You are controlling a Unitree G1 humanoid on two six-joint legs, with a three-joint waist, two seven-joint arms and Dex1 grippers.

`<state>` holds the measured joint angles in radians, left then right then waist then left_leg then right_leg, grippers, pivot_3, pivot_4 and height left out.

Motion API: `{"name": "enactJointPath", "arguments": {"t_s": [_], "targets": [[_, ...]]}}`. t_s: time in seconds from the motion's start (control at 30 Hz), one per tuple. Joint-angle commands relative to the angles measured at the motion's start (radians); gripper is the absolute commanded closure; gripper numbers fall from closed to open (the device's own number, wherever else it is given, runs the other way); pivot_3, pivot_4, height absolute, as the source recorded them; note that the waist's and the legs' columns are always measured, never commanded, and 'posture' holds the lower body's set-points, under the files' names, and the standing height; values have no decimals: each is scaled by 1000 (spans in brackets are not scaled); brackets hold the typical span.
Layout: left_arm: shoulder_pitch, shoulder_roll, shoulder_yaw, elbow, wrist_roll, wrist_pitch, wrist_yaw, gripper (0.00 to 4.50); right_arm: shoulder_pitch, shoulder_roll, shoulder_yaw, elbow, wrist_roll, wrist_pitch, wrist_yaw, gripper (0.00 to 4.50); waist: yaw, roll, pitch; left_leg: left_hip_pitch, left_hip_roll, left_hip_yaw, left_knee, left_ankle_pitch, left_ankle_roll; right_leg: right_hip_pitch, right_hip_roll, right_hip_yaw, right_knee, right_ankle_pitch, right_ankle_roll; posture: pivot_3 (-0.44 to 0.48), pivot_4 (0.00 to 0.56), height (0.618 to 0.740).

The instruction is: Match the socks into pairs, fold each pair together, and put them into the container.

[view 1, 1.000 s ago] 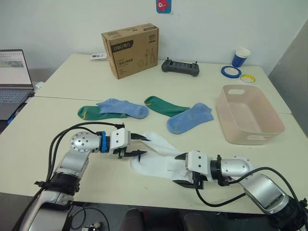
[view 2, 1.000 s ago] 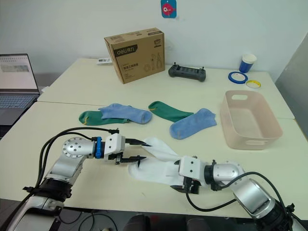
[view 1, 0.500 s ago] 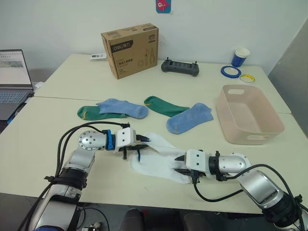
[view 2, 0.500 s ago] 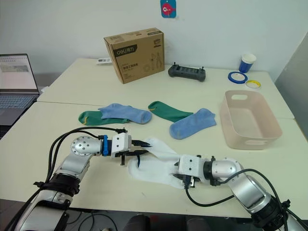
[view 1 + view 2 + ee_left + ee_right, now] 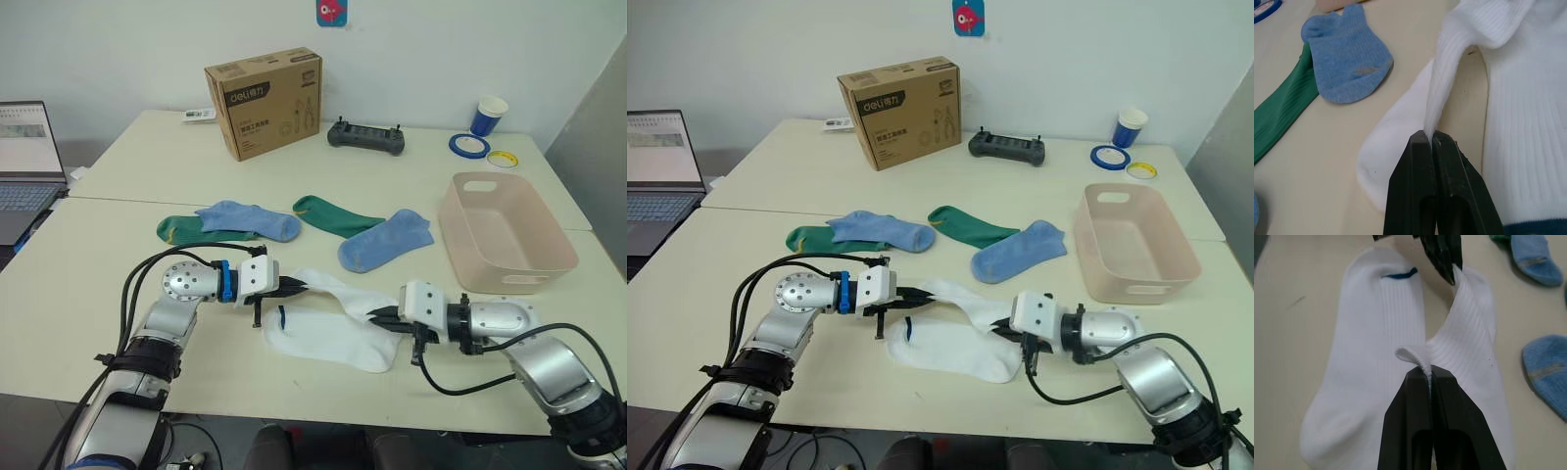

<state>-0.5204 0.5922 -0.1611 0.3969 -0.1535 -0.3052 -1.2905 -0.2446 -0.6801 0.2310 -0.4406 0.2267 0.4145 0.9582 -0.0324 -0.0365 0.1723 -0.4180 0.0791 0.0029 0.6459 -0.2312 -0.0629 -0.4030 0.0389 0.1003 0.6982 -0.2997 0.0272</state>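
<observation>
Left eye view, items listed from your left, placed against the white socks at the near table edge.

- Laptop [image 5: 24,166]: far left of the white socks, well apart.
- Cardboard box [image 5: 265,101]: far behind them.
- Green sock [image 5: 186,229] with a blue sock [image 5: 250,220] lapping over it: behind the white socks, apart.
- Left gripper [image 5: 299,288]: fingers pressed shut on one end of the upper white sock [image 5: 333,291], pinching a thin ridge of cloth.
- Lower white sock [image 5: 328,338]: lies flat; the upper sock crosses over its far edge.
- Second green sock [image 5: 338,215] and second blue sock [image 5: 387,241]: behind the white socks, touching each other.
- Right gripper [image 5: 384,317]: fingers closed on the other end of that upper white sock.
- Container [image 5: 505,235]: right of and behind the white socks, well apart, nothing in it.

Progress: you have the white pair brought together but not aligned or folded. Judged remaining: lay the held sock squarely on its mate, fold, place in the container; then match and fold blue and green pairs.
</observation>
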Motion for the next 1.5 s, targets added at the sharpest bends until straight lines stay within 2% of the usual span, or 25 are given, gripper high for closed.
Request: {"name": "enactJointPath", "arguments": {"t_s": [0.03,0.23,0.37,0.47,0.6,0.73,0.9,1.03,1.23,1.4,1.5], "targets": [[10,50,35,-153,-105,125,-63,4500,7,4,-79,-88,136,75,15,4486,0,0,0,0,0,0,0,0,0,0,0,0,0,0,0,0,150,740],[34,151,24,-262,-132,227,-143,4500,38,-1,-120,-118,239,108,28,4486,0,0,0,0,0,0,0,0,0,0,0,0,0,0,0,0,150,740],[80,245,38,-409,-229,439,-204,4500,51,-4,-165,-152,369,204,20,4486,-1,0,0,0,1,0,0,0,0,0,0,0,0,-2,4,0,150,740],[118,352,49,-538,-327,630,-265,4500,97,-17,-221,-223,551,348,-16,4486,-1,0,0,0,1,-1,0,0,0,0,1,-1,1,-3,4,0,150,740],[141,410,35,-595,-357,715,-291,4500,170,-1,-253,-275,735,467,-111,4486,1,1,0,1,1,-1,0,0,0,0,0,-1,0,-4,3,0,150,740],[134,424,-23,-577,-312,786,-292,4500,209,88,-271,-209,879,547,-278,4486,-1,0,0,1,1,-1,0,1,1,0,0,0,1,-3,3,0,150,740],[34,354,-100,-461,-226,759,-295,4500,200,130,-276,-136,935,586,-383,4486,2,0,0,1,0,0,1,3,5,0,0,0,1,-1,2,0,150,740],[-97,264,-178,-293,-132,709,-311,4500,159,152,-311,-52,974,608,-461,4486,0,0,0,0,0,0,0,4,6,0,0,0,1,-1,2,0,150,740],[-212,166,-263,-84,-14,568,-316,4500,147,123,-281,16,850,571,-445,4486,0,0,0,0,0,-1,-1,4,8,-1,2,0,0,-1,1,0,150,740],[-248,82,-247,26,-2,520,-309,4500,152,125,-272,43,772,527,-401,4486,-1,0,0,-1,0,-1,-1,4,8,-1,2,0,0,-1,0,0,150,740],[-243,70,-224,30,-6,515,-302,3874,150,133,-291,54,771,523,-389,3762,-4,0,0,-1,1,-1,-1,4,8,-1,3,0,0,-1,0,0,150,740]]}}
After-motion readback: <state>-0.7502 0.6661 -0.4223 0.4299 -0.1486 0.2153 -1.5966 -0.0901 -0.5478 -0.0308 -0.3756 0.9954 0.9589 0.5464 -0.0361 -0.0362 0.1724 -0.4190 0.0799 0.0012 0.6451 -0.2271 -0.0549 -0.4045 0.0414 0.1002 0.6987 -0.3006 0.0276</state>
